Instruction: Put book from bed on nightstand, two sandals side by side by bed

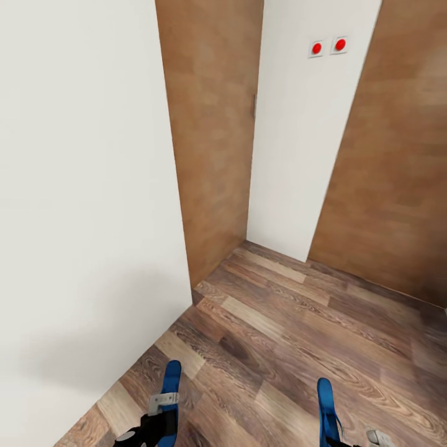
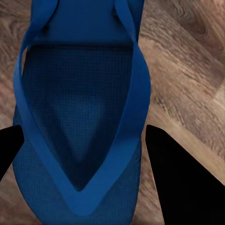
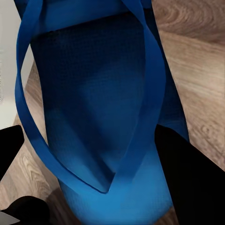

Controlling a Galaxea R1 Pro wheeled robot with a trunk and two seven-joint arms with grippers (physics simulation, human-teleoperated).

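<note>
Walls close in ahead: a white wall [image 1: 81, 186] on the left, wood panels [image 1: 211, 143] beyond, open plank floor [image 1: 298, 335] between. Each sandal points away from the robot, lengthwise forward: the left gripper [image 1: 162, 417] clamps one sandal [image 1: 169, 397], the right gripper [image 3: 91, 161] clamps the other sandal [image 1: 327, 406], both low and forward.

Both sandals [image 1: 169, 397] [image 1: 327, 410] are cut off by the head view's bottom edge.

2 sandals [image 1: 169, 397] [image 1: 327, 403], 2 red buttons [image 1: 316, 48] [image 1: 340, 44]
</note>
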